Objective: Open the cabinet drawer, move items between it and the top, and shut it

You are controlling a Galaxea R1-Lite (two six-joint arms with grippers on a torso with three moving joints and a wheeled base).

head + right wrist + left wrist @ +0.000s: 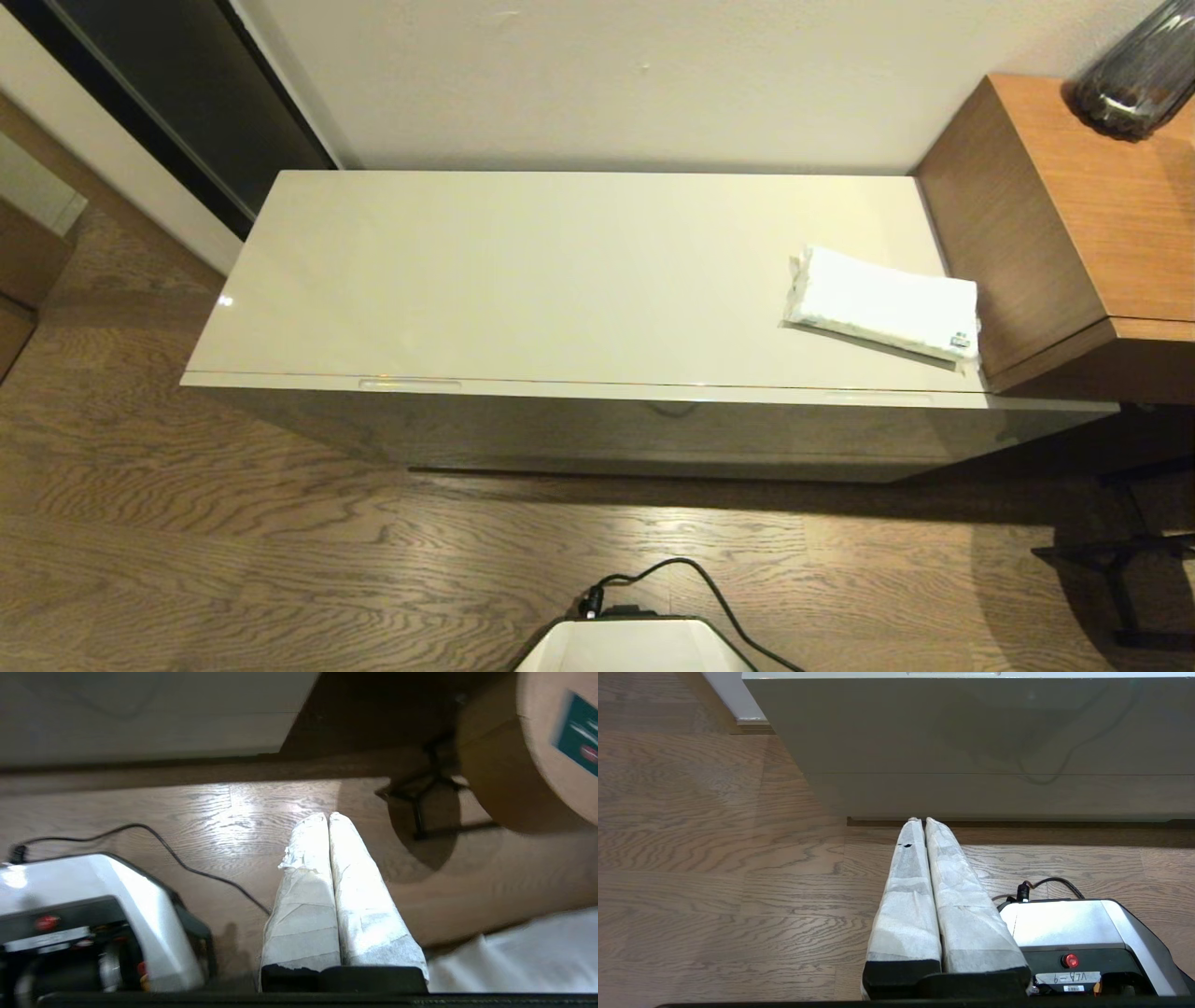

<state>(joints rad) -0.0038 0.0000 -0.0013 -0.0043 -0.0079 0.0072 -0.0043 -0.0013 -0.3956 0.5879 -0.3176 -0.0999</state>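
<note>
The low cabinet's glossy cream top (523, 280) carries one thing near its right end, a white soft rectangular pack (882, 303) in clear wrap with a small green mark at one corner. Under the top, the grey-beige drawer front (560, 420) (971, 728) sits flush and shut. The brown-and-green packet and the black tape roll are out of view. Neither arm shows in the head view. My left gripper (920, 820) hangs low over the floor facing the cabinet front, shut and empty. My right gripper (327, 815) is also shut and empty over the floor, right of the base.
A taller brown wooden unit (1074, 215) butts against the cabinet's right end, with a dark glass vase (1134, 79) on it. My white base (635, 649) and its black cable (709, 583) lie on the wood floor. A round wooden stool (537, 742) on black legs stands at the right.
</note>
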